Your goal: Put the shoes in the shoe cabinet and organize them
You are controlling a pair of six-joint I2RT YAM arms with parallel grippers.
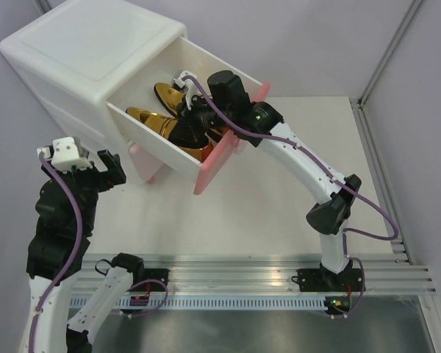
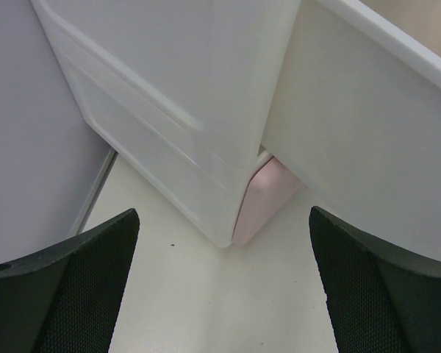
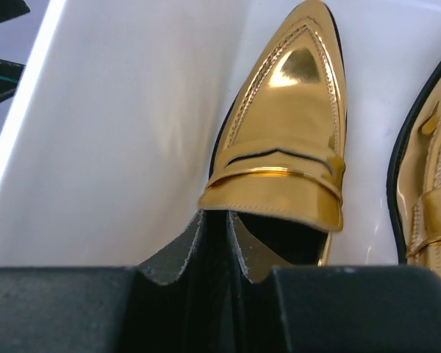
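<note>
Two mirror-gold pointed loafers (image 3: 287, 147) fill the white plastic drawer (image 3: 132, 147); your right gripper (image 3: 226, 250) pinches one's rim, left gripper (image 2: 224, 213) gapes empty.

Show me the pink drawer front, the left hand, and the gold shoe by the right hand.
pink drawer front (image 1: 219, 158), top external view, on its upper edge toward the near end.
left hand (image 2: 224, 217), left wrist view, midway between its open fingertips.
gold shoe (image 3: 287, 125), right wrist view, on the shiny upper behind the toe.
</note>
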